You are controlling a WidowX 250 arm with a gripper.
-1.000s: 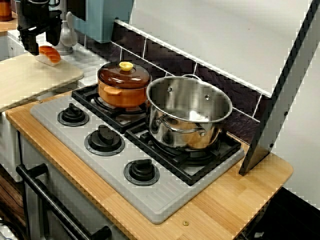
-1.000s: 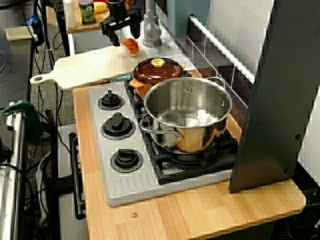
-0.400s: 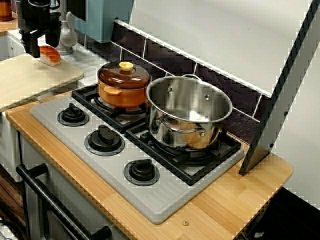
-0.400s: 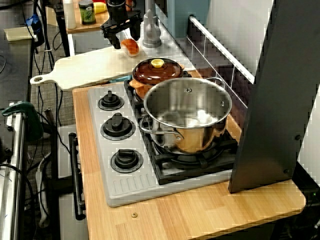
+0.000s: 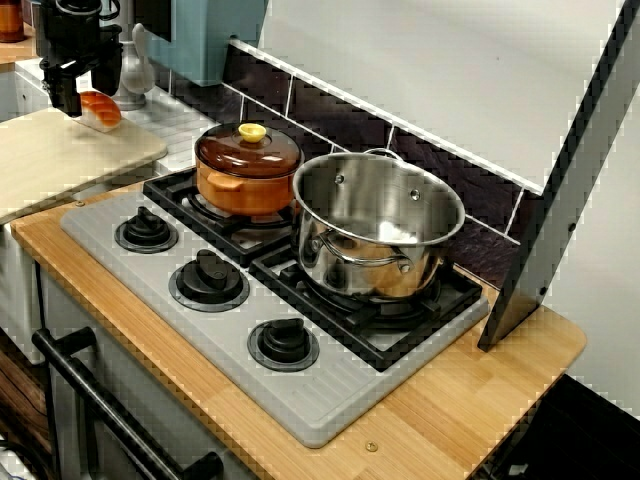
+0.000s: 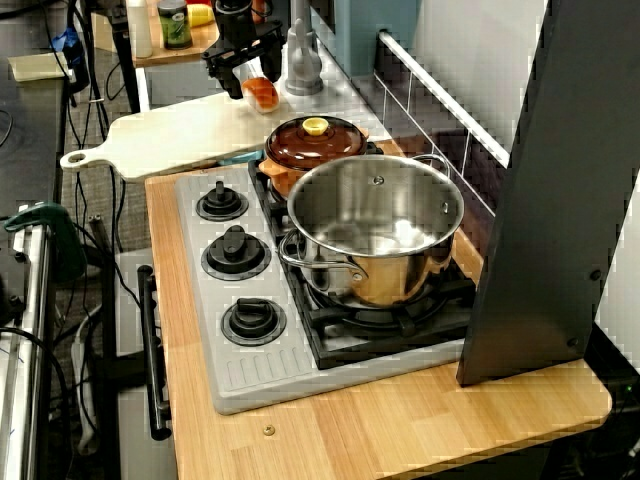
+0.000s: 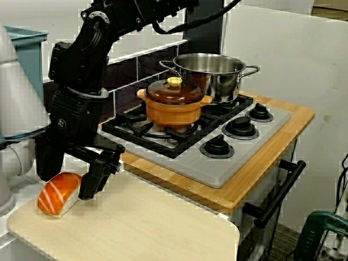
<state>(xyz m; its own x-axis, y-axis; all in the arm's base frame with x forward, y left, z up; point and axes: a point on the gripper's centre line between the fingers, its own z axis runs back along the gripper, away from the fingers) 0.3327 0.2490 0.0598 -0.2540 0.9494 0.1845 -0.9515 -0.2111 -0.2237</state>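
Over cutting board: claw wide open, empty, just above salmon sushi.

No word, number or brand could be read anywhere in the three views. In the view from the board end, a small round white emblem sat on the black wrist housing of the arm, just above the black gripper at the near left, but its characters were too small to make out. In the view from the front of the stove, a dark jar with a green label stood on the wooden side table at the far left, and its print was blurred. The black stove knobs along the near edge showed no legible markings.
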